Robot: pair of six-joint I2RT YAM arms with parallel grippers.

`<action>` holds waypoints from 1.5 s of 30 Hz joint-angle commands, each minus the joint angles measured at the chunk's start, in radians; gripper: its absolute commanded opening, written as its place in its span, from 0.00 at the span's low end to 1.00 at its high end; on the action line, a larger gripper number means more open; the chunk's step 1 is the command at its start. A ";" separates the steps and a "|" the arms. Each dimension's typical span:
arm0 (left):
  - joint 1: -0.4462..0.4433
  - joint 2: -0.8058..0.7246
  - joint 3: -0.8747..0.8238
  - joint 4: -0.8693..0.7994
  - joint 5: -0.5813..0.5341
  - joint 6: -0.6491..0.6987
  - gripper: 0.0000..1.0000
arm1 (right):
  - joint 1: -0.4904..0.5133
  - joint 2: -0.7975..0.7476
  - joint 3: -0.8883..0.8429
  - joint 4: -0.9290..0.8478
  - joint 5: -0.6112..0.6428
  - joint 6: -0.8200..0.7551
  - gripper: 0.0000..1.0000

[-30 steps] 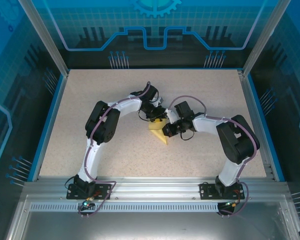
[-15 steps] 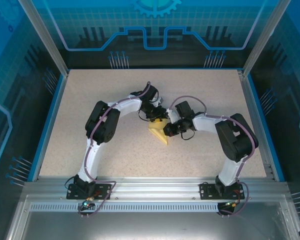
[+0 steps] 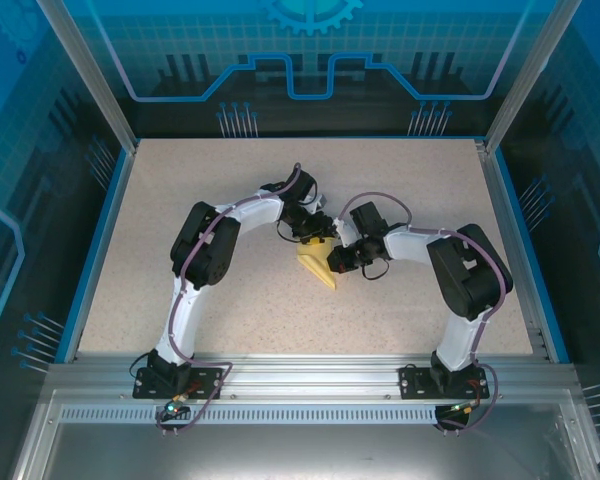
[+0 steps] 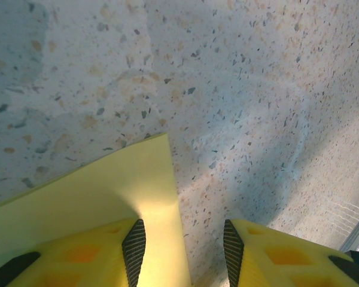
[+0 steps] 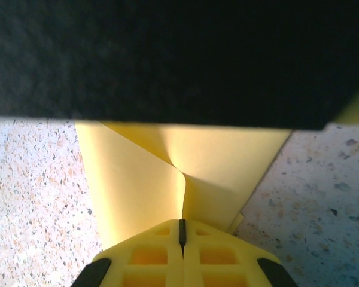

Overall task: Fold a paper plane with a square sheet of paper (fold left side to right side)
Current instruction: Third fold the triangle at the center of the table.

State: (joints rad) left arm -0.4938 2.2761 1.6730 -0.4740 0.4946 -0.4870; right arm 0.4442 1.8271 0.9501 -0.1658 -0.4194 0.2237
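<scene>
From high up on the near side, looking down on the whole table (image 3: 180, 300), far off. From the left wrist, very close, looking down at table and yellow paper (image 4: 90, 203). From the right wrist, very close too, at the same paper.

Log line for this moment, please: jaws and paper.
left jaws: open, over paper edge | right jaws: shut on paper fold | paper: creased wedge, on table

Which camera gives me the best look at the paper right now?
Right wrist: close up, the paper with its raised fold pinched in the shut right gripper. Top external shows a small yellow wedge; left wrist, one flat corner by the open left gripper.
</scene>
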 commanded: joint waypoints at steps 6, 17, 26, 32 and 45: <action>-0.011 0.031 -0.035 -0.064 -0.038 0.025 0.45 | -0.013 -0.004 -0.011 -0.026 0.006 0.021 0.00; -0.009 0.030 -0.034 -0.065 -0.039 0.026 0.45 | -0.013 -0.015 -0.018 -0.021 0.014 0.024 0.00; -0.008 0.014 -0.033 -0.071 -0.039 0.028 0.45 | -0.014 0.033 0.016 -0.078 0.024 0.020 0.00; -0.004 -0.029 0.001 -0.098 -0.029 0.042 0.47 | -0.013 0.064 0.031 -0.108 0.014 0.007 0.00; 0.069 -0.164 0.048 -0.157 -0.036 0.057 0.65 | -0.003 0.091 0.053 -0.135 0.017 -0.012 0.00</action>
State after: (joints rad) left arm -0.4519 2.2150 1.6878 -0.6086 0.4438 -0.4458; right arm 0.4313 1.8694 1.0065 -0.2348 -0.4210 0.2310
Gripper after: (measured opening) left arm 0.645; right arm 0.041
